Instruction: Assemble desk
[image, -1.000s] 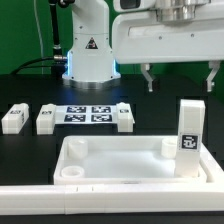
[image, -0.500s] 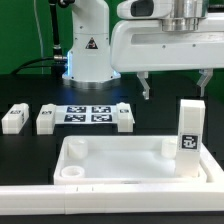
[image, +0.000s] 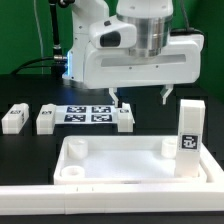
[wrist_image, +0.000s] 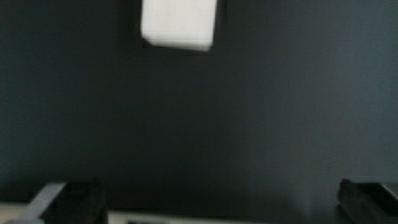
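- The gripper (image: 141, 99) hangs above the dark table (image: 30, 90), a little past 12 o'clock from the middle of the exterior view. Its jaws are spread wide and there is nothing between them.
- The desk top (image: 120, 152), a white tray with a raised rim, lies open side up at 6 o'clock in the exterior view.
- A round socket (image: 70, 172) shows in the tray's 8 o'clock corner.
- The upright leg (image: 190, 120) stands in the tray's 4 o'clock corner, with a black-white tag (image: 187, 143) on its face.
- The first leg (image: 14, 117) lies flat on the table at 9 o'clock, and the second leg (image: 45, 120) lies near it on its 3 o'clock side.
- The marker board (image: 88, 113) lies between the second leg and the third leg (image: 123, 118).
- The third leg lies below the gripper and apart from it.
- A long border bar (image: 100, 200) runs along the tray's 6 o'clock edge.
- In the wrist view both dark fingers (wrist_image: 68, 200) frame bare table. A blurred white piece (wrist_image: 180, 23) lies beyond them, and I cannot tell which part it is.
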